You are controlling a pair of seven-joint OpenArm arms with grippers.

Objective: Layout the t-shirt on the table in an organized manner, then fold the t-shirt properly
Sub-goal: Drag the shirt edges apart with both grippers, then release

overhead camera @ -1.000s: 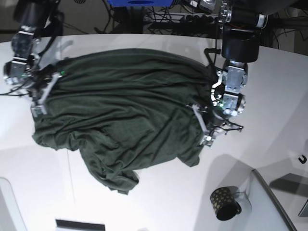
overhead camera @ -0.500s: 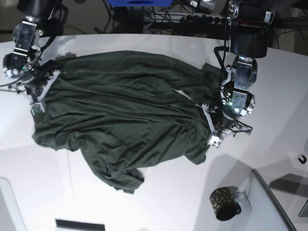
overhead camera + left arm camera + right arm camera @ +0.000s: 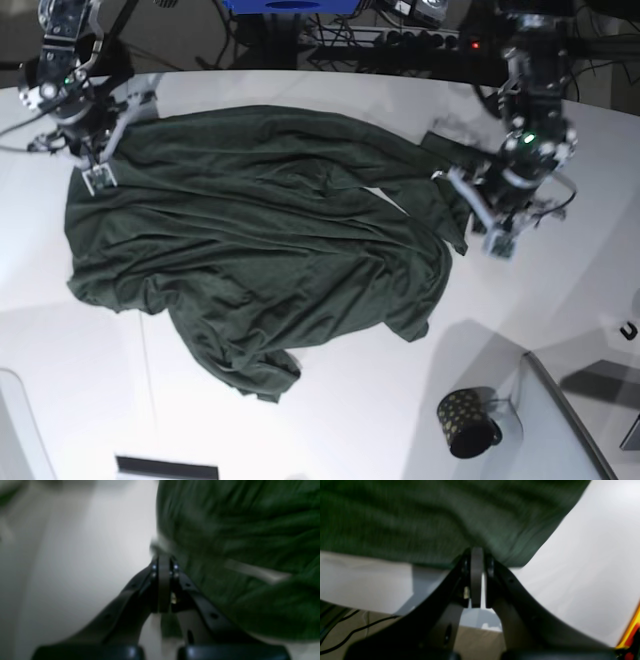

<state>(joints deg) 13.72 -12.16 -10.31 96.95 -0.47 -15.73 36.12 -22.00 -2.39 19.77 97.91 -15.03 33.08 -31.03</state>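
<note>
Nearby, one dotted mug (image 3: 466, 422) on the worktop (image 3: 330, 420). Beyond, one green t-shirt (image 3: 260, 235) spread crumpled mid-worktop. Two arms reaching down: left gripper (image 3: 497, 238) and right gripper (image 3: 100, 172), each shut but empty.

A small dark mug (image 3: 466, 423) with gold dots lies on its side near the front right — just beside it, a grey tray-like panel (image 3: 560, 420). Along the back, tangled cables (image 3: 390, 40) and a blue object (image 3: 290, 6); 1 yellow-orange edge (image 3: 631, 630) shows in the right wrist view.
</note>
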